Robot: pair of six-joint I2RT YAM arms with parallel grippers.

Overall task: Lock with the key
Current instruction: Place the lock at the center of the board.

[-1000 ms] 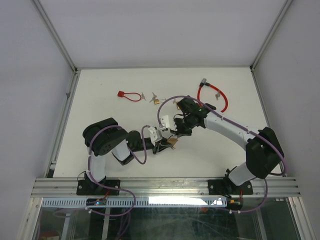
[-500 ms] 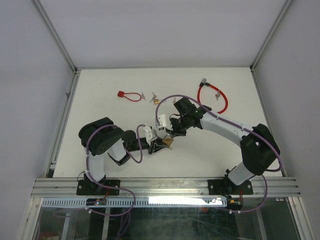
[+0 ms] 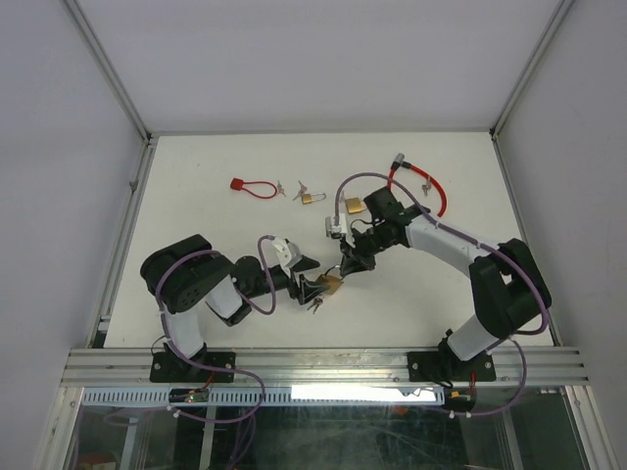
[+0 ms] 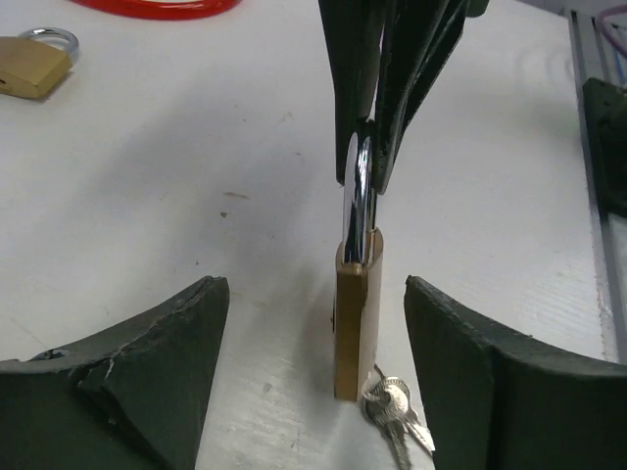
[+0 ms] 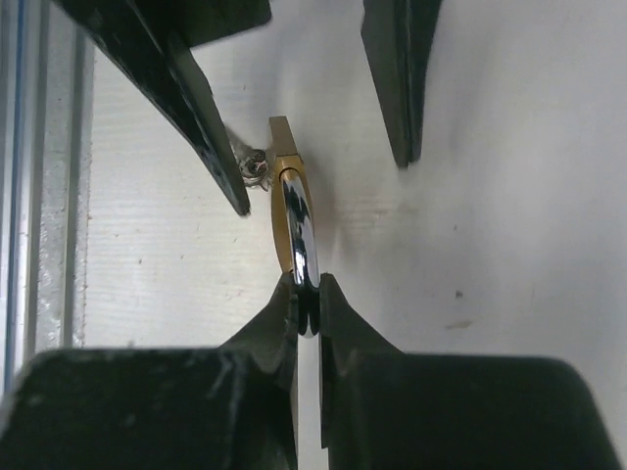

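Brass padlock (image 4: pixel 355 323): held in the air between the two arms, shackle (image 4: pixel 359 201) pointing toward the right arm.
Right gripper (image 5: pixel 306 294): fingers (image 5: pixel 265 343) pinched the shackle.
Left gripper (image 4: pixel 315 323): fingers (image 4: pixel 167 362) spread – one on each side of the lock body, apart from it.
Keys (image 4: pixel 392 406): bunched at the body's lower end – could not tell whether one sat in the keyhole.
Second brass padlock (image 3: pixel 353 205): lay near the red cable lock (image 3: pixel 431 191).

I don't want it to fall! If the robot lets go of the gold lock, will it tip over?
It would drop: the padlock is in the air, held only by the right gripper pinching its shiny shackle. That smooth metal may slip. It looks like solid brass, so it is likely heavy for its size and stiff.
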